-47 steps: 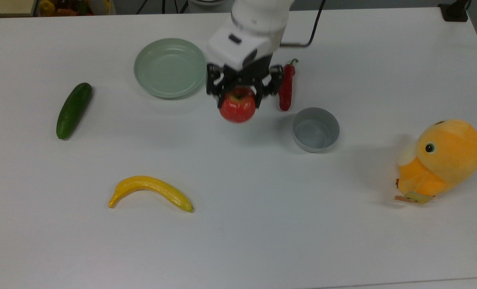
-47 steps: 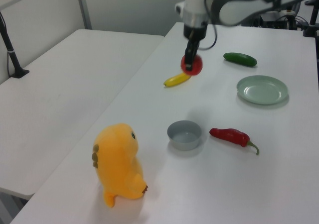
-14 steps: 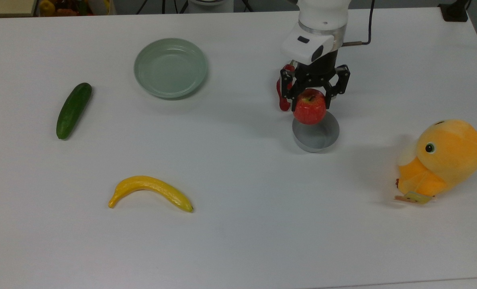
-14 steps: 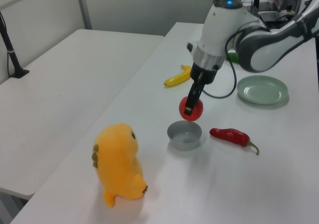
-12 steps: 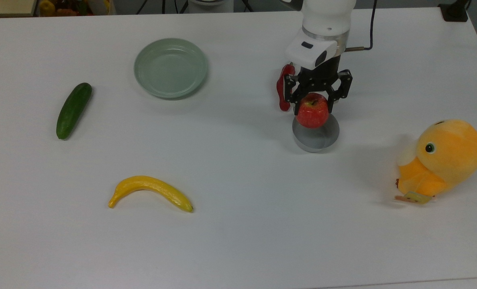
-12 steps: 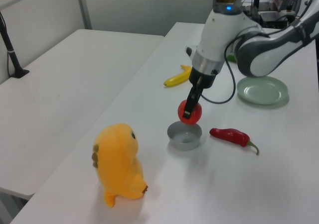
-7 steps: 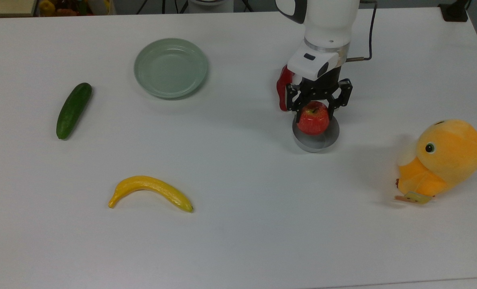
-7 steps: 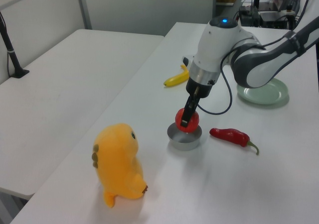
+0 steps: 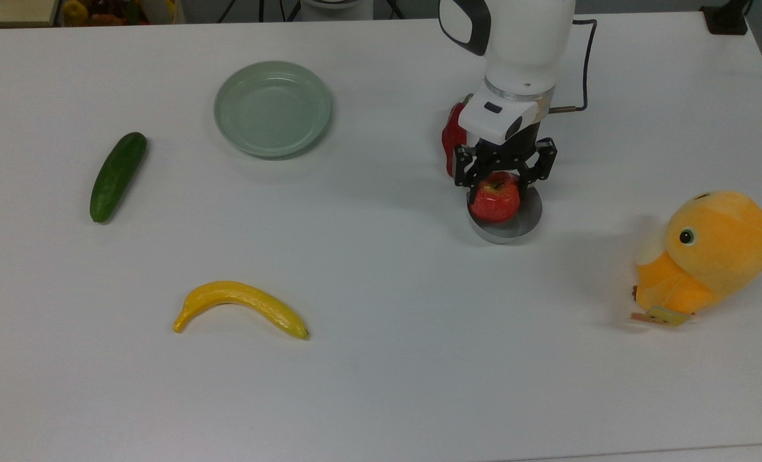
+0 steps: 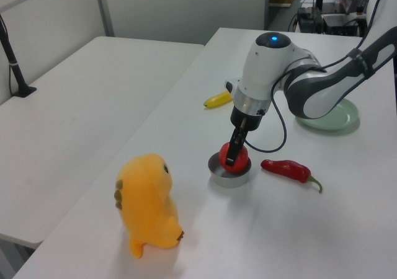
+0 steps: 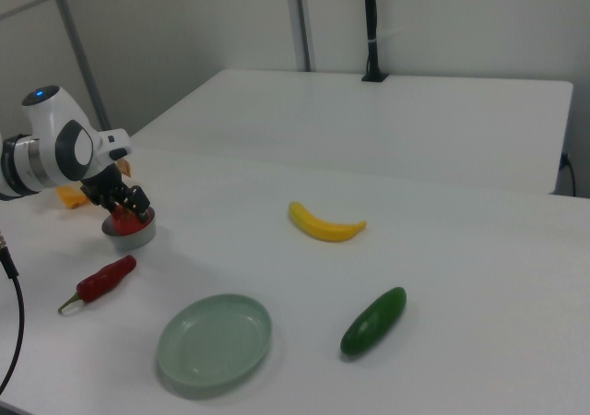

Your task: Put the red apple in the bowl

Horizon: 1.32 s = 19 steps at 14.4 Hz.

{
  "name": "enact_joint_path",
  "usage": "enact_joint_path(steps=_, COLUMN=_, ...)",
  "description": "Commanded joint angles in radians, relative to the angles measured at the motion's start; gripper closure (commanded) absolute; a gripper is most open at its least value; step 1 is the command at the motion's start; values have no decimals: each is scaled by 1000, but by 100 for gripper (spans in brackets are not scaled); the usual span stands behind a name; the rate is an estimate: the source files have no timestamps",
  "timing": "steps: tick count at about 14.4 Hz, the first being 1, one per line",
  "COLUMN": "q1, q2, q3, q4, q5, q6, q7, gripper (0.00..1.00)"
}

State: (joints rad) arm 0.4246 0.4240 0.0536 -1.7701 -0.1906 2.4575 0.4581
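Top view shows the gripper (image 9: 502, 181) clamped on the red apple (image 9: 495, 199), fingers pressing its upper flanks from either side; the apple sits low in the mouth of the bowl (image 9: 523, 224), seemingly inside its rim, just beside the chili pepper (image 9: 450, 136) on the top view's left; the plush toy (image 9: 708, 253) lies well apart on the top view's right. Judging by its gloss, the apple is probably hard, smooth and rather slippery, light for this arm; its widest girth is the surest hold; released, it should settle rather than bruise.
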Motion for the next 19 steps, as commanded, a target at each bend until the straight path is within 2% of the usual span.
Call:
enact_joint_path(steps=1, q1=5, q2=10, q3=-3, q4=11, q5=-23, q6=21, q7=22, gripper=18)
enact_joint_path(steps=3, q1=5, q2=12, q3=-1, q4=11, q5=-20, q6=20, q7=24, gripper=0)
enact_joint_path(steps=8, q1=2, q2=-2, q3=-1, q4=12, q5=-17, q6=11, q7=25, gripper=0)
enact_joint_path(steps=11, q1=-4, q2=-50, q3=-1, q4=11, q5=-12, q6=-15, q7=24, gripper=0)
enact_joint_path(steps=15, q1=-27, q2=-160, q3=-1, q4=14, q5=-3, q6=-139, q7=27, gripper=0)
enact_joint_path(steps=19, q1=-98, q2=-284, q3=0, q4=17, q5=23, q6=-302, q7=24, gripper=0)
